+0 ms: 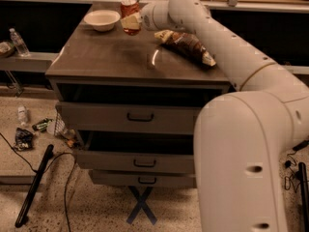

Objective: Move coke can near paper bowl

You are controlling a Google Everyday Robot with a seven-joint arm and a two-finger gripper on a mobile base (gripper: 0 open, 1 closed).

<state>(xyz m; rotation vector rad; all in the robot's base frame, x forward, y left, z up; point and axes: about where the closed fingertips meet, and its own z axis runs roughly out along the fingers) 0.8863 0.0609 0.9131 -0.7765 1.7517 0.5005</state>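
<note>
The coke can (129, 8) is red with a silver top. It is held upright in my gripper (131, 22) near the far edge of the brown cabinet top (111, 52). The gripper's pale fingers (129, 21) are closed around the can's lower part. The paper bowl (102, 19) is off-white and shallow. It sits on the cabinet top just left of the can, a small gap apart. My white arm reaches in from the right across the top.
A chip bag (186, 45) lies on the cabinet top under my arm, right of the can. The cabinet's upper drawers (140, 117) stand open toward me. A water bottle (18, 41) stands on a ledge at left. Litter and a black cable lie on the floor.
</note>
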